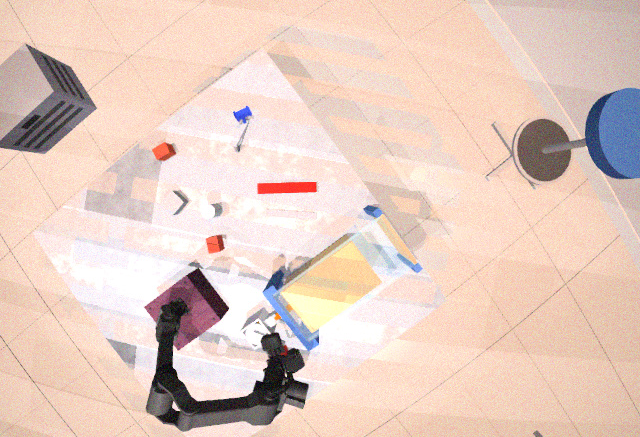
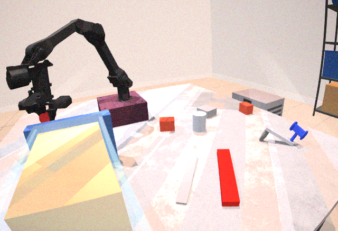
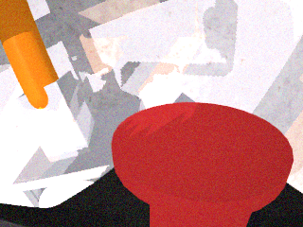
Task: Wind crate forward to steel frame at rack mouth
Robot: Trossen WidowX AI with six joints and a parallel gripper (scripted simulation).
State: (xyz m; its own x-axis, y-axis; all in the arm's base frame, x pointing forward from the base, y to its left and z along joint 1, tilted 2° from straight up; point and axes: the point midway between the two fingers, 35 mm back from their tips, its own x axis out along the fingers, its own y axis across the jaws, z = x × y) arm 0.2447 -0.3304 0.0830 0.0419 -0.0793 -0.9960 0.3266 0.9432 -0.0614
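My gripper (image 1: 281,350) (image 2: 44,116) is shut on the red knob (image 3: 203,151) (image 2: 43,117) of the winch handle. It hangs just outside the blue frame (image 1: 272,287) (image 2: 65,121) at the mouth of the cubby. The pale winch (image 1: 256,330) sits on the bench right beside it. An orange rod (image 3: 26,38) (image 1: 277,316) shows beside the knob in the wrist view. The yellow crate (image 1: 330,287) (image 2: 68,163) lies flat inside the clear-panelled guard (image 1: 385,251), close behind the blue frame. The handle's key is hidden.
The arm's maroon base (image 1: 199,298) (image 2: 122,108) stands left of the winch. On the bench lie a red bar (image 1: 286,187) (image 2: 227,176), two red cubes (image 1: 163,151) (image 1: 215,243), a grey cylinder (image 1: 209,210) (image 2: 199,121), a blue-headed tool (image 1: 241,114) (image 2: 298,131) and a grey strip (image 2: 187,180).
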